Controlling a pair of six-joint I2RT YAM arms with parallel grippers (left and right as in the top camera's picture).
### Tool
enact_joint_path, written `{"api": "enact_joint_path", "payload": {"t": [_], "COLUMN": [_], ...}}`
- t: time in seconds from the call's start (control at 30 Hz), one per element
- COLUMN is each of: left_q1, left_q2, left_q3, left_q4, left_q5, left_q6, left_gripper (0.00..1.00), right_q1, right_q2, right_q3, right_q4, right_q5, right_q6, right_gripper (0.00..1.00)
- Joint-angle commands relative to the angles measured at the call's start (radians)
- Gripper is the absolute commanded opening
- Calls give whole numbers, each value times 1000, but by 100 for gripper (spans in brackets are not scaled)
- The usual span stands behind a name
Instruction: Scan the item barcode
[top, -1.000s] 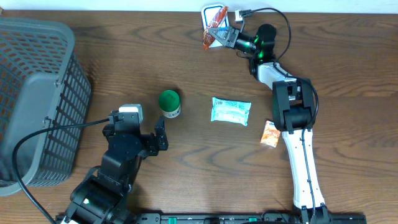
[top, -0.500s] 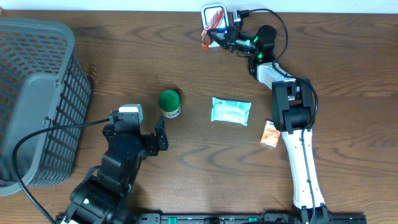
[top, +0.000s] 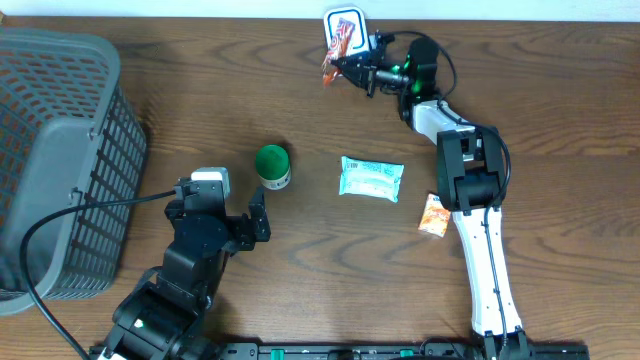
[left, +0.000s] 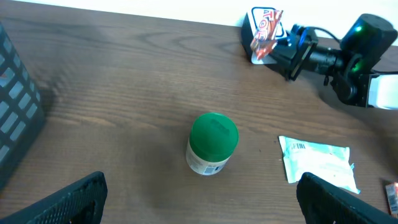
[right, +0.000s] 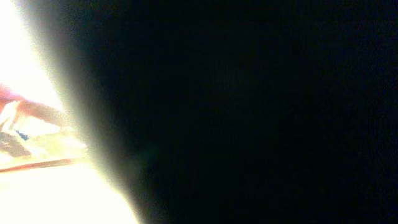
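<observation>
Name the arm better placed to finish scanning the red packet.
Right. The right gripper is shut on the red packet; the left gripper is open and empty, beside the green-lidded jar, far from the packet.

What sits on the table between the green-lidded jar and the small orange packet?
A pale teal pouch, between the jar and the orange packet; the overhead view shows it.

- Brown wooden table (top: 560, 120), grain visible.
- Grey mesh basket (top: 60, 150) at left edge of table, well apart from other things.
- Small white jar with green lid (top: 272, 165), upright, near table middle.
- Pale teal packet (top: 371, 178) lying flat, right of jar, not touching; barcode printed at one corner.
- Small orange packet (top: 434, 214) lying flat, further right of teal packet, apart from it.
</observation>
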Motion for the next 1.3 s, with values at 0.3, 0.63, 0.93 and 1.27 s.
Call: {"api": "enact_joint_path", "payload": {"t": [0.3, 0.63, 0.93, 1.27], "left_q1": [4, 4, 4, 4], "left_q2": [-1, -1, -1, -1], "left_q3": [2, 2, 2, 2], "left_q4": [3, 3, 3, 3], "left_q5": [-14, -14, -14, -14], "left_q6": [13, 13, 13, 13], "left_gripper": [98, 98, 98, 98], "right_q1": [-82, -110, -98, 77], "right_q2": [-2, -208, -606, -1016], "right_q3": [11, 11, 10, 11], "right_q4": [365, 430, 227, -1252], "right_q5": [-19, -85, -47, 857], "right_q6": [351, 351, 161, -1101], "right_gripper": [2, 2, 2, 1]}}
